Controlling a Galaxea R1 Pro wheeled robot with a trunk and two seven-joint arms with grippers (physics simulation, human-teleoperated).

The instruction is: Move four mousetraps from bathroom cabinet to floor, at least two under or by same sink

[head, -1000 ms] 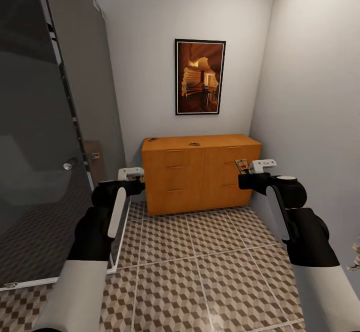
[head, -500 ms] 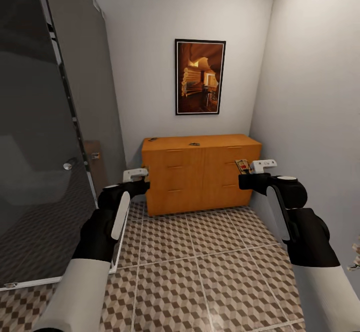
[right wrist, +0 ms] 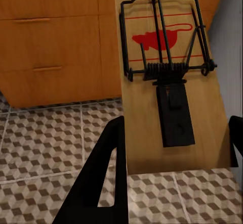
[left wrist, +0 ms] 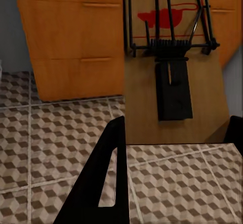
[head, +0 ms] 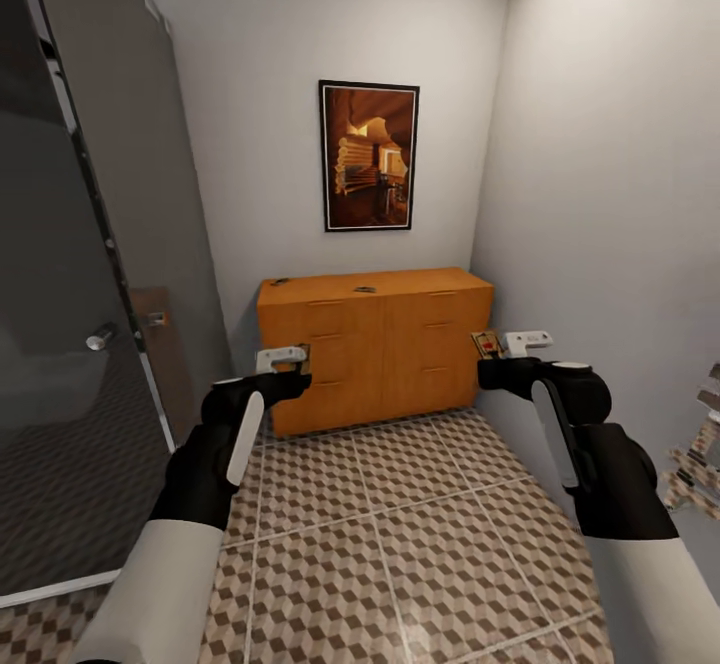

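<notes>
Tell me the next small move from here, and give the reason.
Probably turn away from the cabinet toward the sink: each claw, left and right, already holds a mousetrap, while the floor here shows no sink nearby.

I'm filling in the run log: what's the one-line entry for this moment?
left end effector: holds mousetrap | right end effector: holds mousetrap | two more traps atop cabinet | base: facing cabinet
</notes>
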